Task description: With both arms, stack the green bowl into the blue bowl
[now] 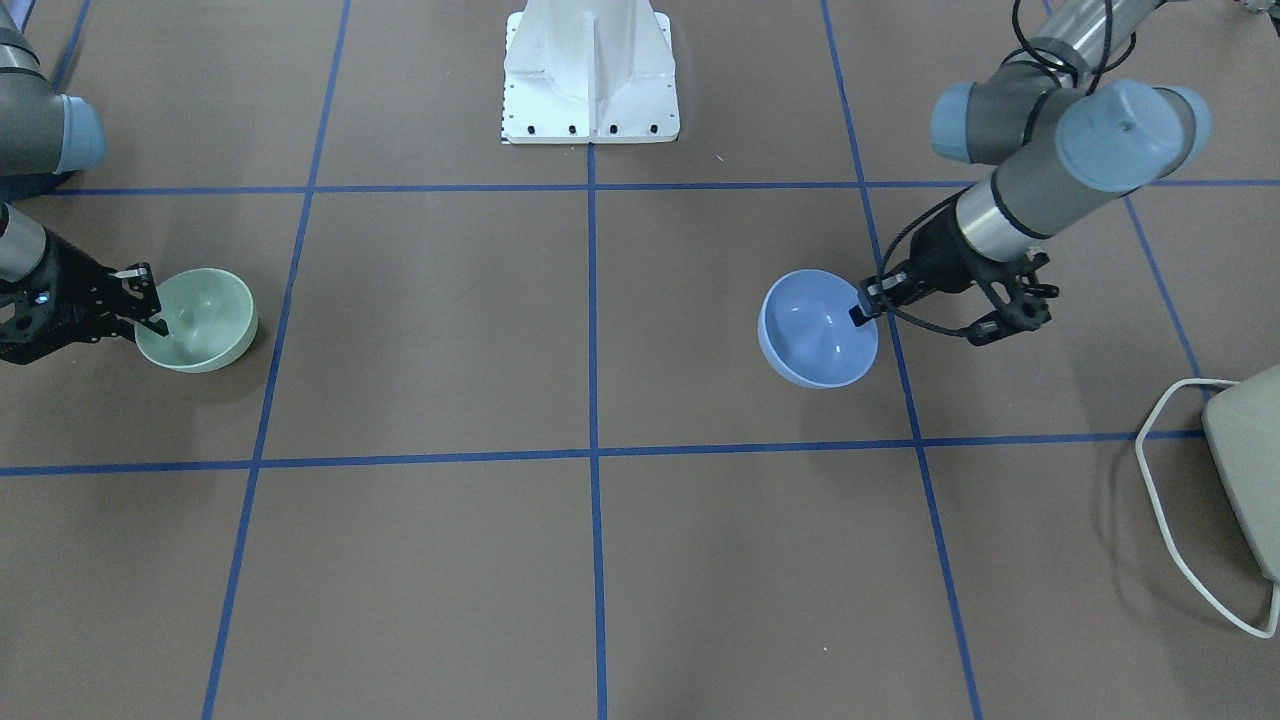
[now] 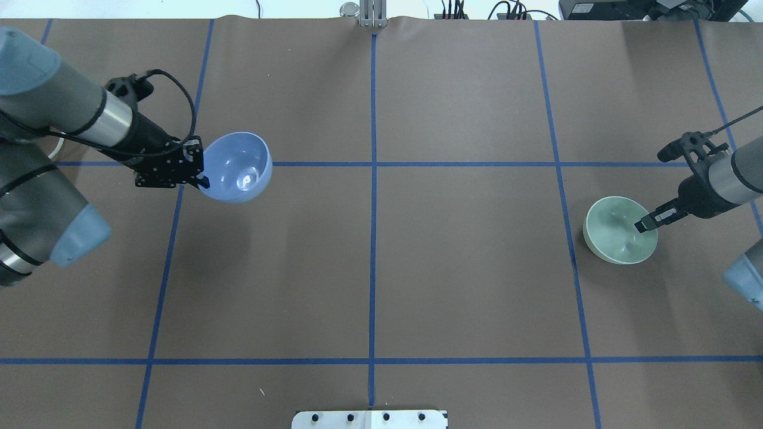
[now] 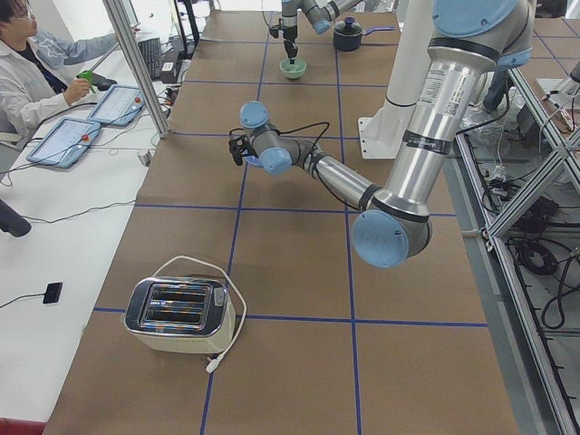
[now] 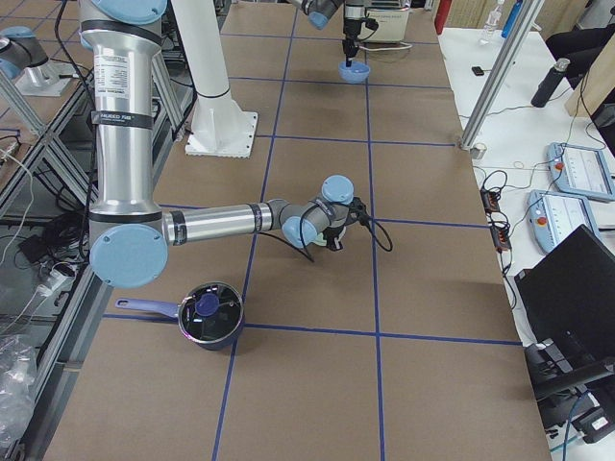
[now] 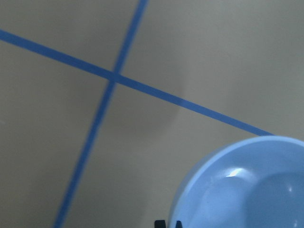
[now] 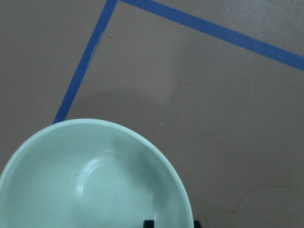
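Facing the robot across the table (image 1: 600, 560): left gripper (image 1: 866, 300) pinched shut on the blue bowl (image 1: 815, 335) at its rim, 1 finger inside, 1 outside, a hold that leaves the hollow free to receive; bowl tilted; right gripper (image 1: 150, 312) still closing on the green bowl (image 1: 205, 320) at its rim, not yet gripping it; overhead: the 2 bowls well apart at opposite sides; blue throws a detached shadow, so judged lifted; green upright, cannot tell whether it rests on the table; left wrist: blue bowl smooth, glossy, plain, 1 bright highlight inside; right wrist: pale mint interior, glossy, unmarked, black fingertips (image 6: 149, 223) straddling the rim
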`<state>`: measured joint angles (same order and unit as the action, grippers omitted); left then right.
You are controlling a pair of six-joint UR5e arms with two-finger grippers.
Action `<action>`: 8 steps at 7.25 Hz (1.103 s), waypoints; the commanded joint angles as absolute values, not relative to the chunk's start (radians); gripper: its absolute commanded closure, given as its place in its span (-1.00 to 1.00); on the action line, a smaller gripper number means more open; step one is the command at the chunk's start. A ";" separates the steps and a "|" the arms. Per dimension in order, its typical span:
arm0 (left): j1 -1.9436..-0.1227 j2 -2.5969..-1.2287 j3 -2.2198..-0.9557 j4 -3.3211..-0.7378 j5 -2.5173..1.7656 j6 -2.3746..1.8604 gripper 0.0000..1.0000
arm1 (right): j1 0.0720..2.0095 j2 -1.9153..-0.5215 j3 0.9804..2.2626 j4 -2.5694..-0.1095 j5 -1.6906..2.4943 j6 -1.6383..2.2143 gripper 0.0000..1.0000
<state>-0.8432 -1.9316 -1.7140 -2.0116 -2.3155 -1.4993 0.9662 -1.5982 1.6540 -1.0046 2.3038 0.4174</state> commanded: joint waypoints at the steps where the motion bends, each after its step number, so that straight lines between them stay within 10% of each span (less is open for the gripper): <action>1: -0.756 -1.992 -1.715 -1.999 -2.243 -1.601 1.00 | 0.966 -1.600 1.654 -1.005 2.304 0.419 0.92; 8: -0.568 -2.193 -1.678 -1.759 -1.997 -1.615 1.00 | 1.002 -1.554 1.784 -1.101 2.335 0.521 1.00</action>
<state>-0.5943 -2.1781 -1.6973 -1.7611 -2.0134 -1.6152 0.9954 -1.5832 1.7361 -1.0383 2.3307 0.4812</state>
